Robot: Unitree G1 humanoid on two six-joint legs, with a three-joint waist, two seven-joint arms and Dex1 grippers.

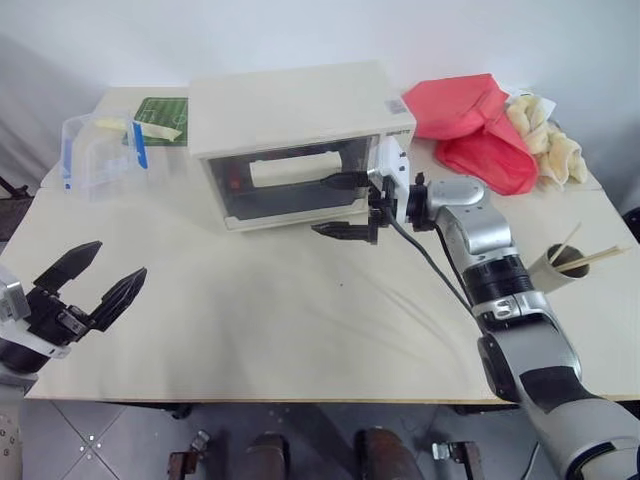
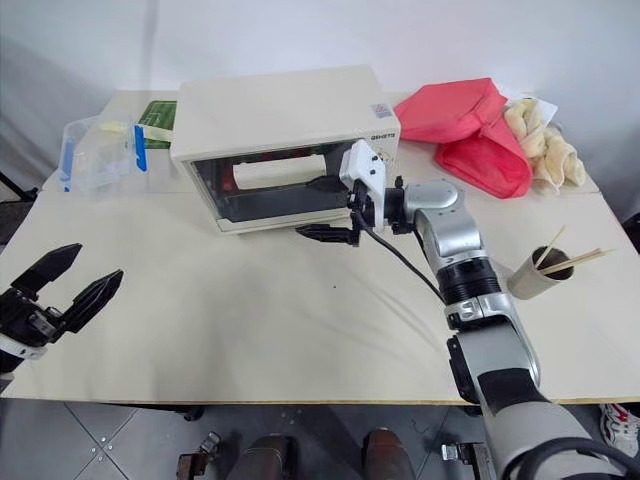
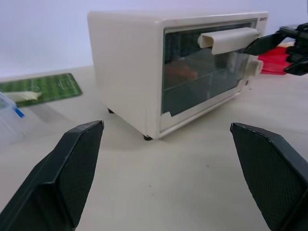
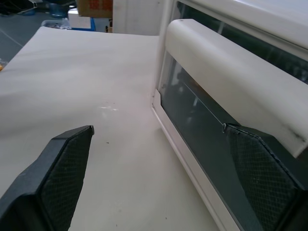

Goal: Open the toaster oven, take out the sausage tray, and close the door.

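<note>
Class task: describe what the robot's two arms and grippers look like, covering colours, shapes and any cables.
Each gripper, left and right, has two black wedge-shaped fingers with cross-hatched pads. The right arm is built of silver-grey rounded segments joined by black collars, with a white block at the wrist and a black cable along it.

Brand text on toaster oven (image 2: 285, 110)

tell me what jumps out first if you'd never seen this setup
The cream-white toaster oven at the back middle of the table, its door shut, draws the eye first. The right gripper hangs open right in front of the door, one finger by the bar handle. Red cloth lies right of the oven; the left gripper waits open at the near left edge.
</note>
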